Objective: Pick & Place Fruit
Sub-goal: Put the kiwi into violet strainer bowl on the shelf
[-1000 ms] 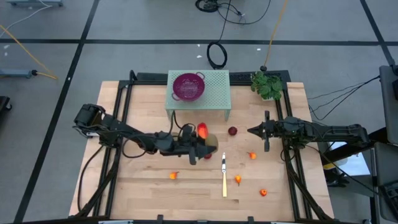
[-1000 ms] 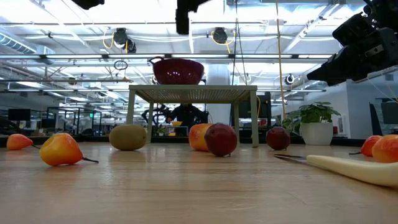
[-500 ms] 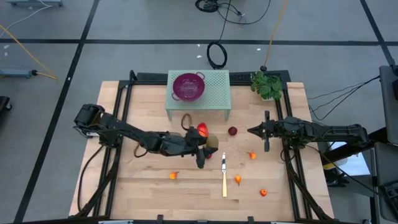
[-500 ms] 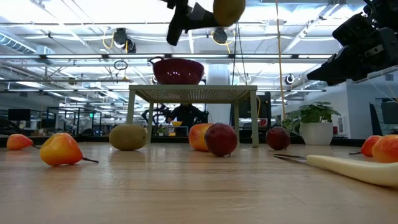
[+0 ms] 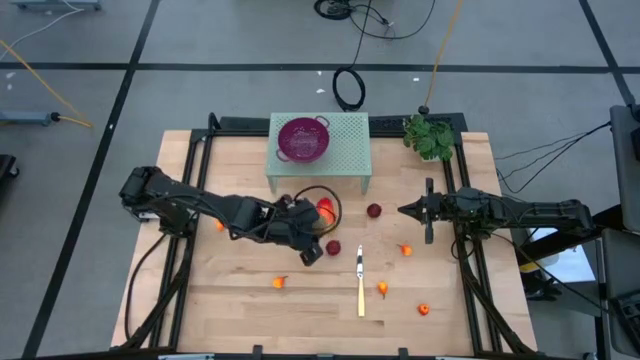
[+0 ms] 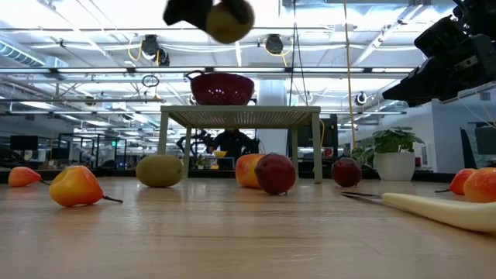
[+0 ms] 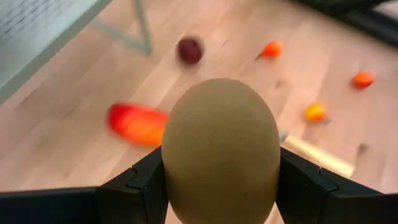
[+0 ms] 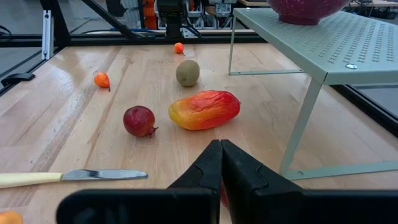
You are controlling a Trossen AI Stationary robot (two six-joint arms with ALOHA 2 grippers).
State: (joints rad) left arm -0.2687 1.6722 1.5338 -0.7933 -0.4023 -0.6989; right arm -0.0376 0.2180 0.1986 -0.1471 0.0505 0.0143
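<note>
My left gripper (image 7: 221,186) is shut on a brown-green oval fruit (image 7: 221,143), which hangs high over the table's middle in the low view (image 6: 230,19). On the table lie a second brown-green oval (image 8: 188,73), the red-orange-yellow oblong (image 5: 325,210) and two dark red balls (image 5: 373,211) (image 5: 333,248). Several tiny orange pieces (image 5: 280,283) are scattered nearer the near edge. My right gripper (image 8: 221,158) waits shut above the table's right side (image 5: 403,211), touching nothing. My left gripper pinches the brown-green oval between its two fingers (image 7: 140,186), one on each long side (image 7: 171,171). The oval's rounded end sticks out past the fingertips. It is lifted clear, well above the table.
A purple colander (image 5: 303,138) sits on a pale green perforated rack (image 5: 350,150) at the far middle. A yellow-handled knife (image 5: 360,280) lies right of the near dark red ball. A potted plant (image 5: 430,137) stands at the far right. A black cable loops by the left gripper.
My left gripper, shut on the brown-green oval, has turned and swung toward the table's left. The oval has come into the low view's top and shifted left there, staying clear of the table. The fruit on the table has not moved.
</note>
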